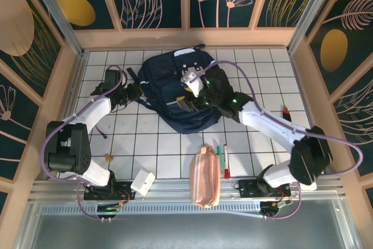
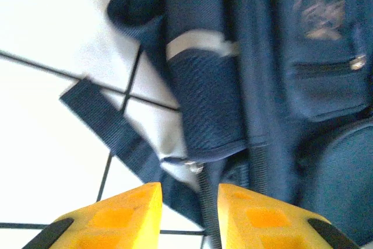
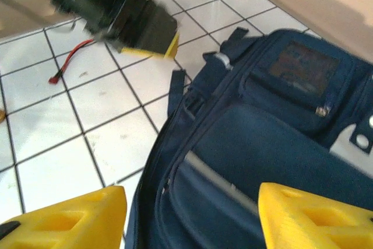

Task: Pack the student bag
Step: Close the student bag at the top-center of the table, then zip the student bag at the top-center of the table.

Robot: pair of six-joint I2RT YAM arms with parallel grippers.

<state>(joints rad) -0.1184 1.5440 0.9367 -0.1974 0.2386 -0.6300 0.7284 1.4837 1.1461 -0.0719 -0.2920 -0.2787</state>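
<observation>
The student bag (image 1: 169, 86), a large navy-blue backpack, lies flat at the back centre of the white tiled table. My left gripper (image 1: 135, 93) is at the bag's left edge. In the left wrist view it (image 2: 189, 214) stands open, its yellow fingers (image 2: 116, 217) either side of a thin dark strap. A wider loose strap (image 2: 111, 126) lies on the tiles beside the bag (image 2: 256, 86). My right gripper (image 1: 189, 100) hovers over the bag's front. It (image 3: 192, 214) is partly open above the front pocket and pale piping stripe (image 3: 218, 182), holding nothing.
A pink pencil pouch (image 1: 205, 176) lies at the near edge, with a green marker (image 1: 220, 157) and a red marker (image 1: 226, 161) beside it. A white box (image 1: 143, 182) sits near left. A red and black object lies at the right. A red wire (image 3: 70, 62) lies on the tiles.
</observation>
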